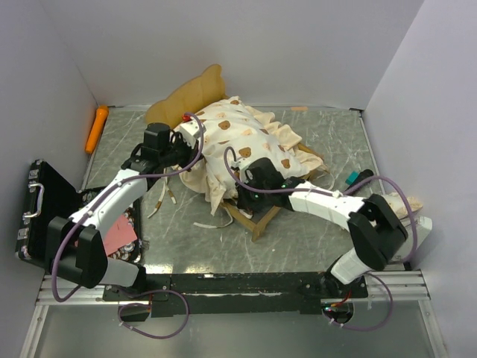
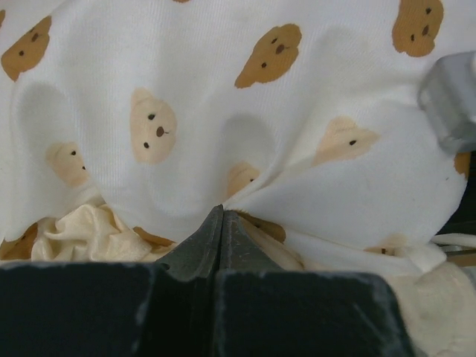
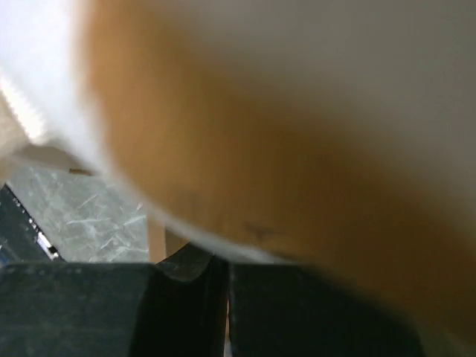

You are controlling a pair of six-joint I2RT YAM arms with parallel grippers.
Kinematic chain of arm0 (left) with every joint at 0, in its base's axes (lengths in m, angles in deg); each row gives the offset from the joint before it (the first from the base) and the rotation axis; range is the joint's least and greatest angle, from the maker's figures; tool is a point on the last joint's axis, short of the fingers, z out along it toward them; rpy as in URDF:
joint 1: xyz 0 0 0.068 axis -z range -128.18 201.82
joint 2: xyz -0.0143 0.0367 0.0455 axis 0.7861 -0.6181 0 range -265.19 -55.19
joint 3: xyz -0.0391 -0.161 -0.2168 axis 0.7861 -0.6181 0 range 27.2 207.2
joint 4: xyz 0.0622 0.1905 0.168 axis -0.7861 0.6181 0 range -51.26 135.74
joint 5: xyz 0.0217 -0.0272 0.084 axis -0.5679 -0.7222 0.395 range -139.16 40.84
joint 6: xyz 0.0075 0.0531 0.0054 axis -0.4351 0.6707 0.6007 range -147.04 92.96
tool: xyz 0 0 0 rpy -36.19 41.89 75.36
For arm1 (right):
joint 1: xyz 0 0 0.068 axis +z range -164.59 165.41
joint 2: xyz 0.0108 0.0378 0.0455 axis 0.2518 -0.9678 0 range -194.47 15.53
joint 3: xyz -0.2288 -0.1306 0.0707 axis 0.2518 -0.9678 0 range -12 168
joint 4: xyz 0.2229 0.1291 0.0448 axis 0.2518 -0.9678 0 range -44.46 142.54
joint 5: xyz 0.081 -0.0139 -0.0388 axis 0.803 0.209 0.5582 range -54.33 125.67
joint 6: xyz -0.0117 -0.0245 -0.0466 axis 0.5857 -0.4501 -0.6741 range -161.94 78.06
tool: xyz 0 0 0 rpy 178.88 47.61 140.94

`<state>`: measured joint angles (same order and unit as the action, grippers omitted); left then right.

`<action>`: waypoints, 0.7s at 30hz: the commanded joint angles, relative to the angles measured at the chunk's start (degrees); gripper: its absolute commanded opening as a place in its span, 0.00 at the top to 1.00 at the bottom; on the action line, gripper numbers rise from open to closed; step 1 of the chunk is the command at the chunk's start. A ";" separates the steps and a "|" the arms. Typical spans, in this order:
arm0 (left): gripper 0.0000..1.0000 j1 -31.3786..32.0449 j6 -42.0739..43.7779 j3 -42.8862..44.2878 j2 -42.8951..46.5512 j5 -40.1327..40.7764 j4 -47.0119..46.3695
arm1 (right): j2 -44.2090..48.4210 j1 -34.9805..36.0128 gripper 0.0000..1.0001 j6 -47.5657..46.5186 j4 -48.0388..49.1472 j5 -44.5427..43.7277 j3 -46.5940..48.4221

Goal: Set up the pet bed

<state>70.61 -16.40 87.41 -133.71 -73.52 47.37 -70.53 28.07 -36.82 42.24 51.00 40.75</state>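
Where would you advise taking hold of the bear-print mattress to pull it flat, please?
On the bear-print mattress, probably its ruffled cream edge, pinched from the left: it hangs loose beyond the wooden frame, whereas the middle is only bunched folds.

The mattress is cream, dotted with bear faces, some dark tan and some pale beige, each with black eyes and nose. At its near edge the bed frame is light wood. Behind it lies a mustard-tan cushion. To its left are an orange object and a black case — to its right, a teal piece. The table is grey, marbled.
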 commanded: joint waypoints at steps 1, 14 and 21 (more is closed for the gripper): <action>0.99 -0.42 -0.35 0.00 -0.67 0.89 -3.88 | -3.67 -0.73 1.00 -0.81 -2.97 8.47 3.94; 0.99 -0.42 -2.02 0.70 -6.20 1.60 -4.49 | -17.98 -1.26 1.00 -10.84 -14.47 18.53 9.46; 0.99 -0.42 0.61 0.00 -4.80 3.96 -3.18 | -24.68 -1.17 1.00 -5.84 -15.45 5.61 12.11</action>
<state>70.54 -17.39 86.88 -140.27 -72.04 45.84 -90.03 26.67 -44.51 33.26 69.30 53.34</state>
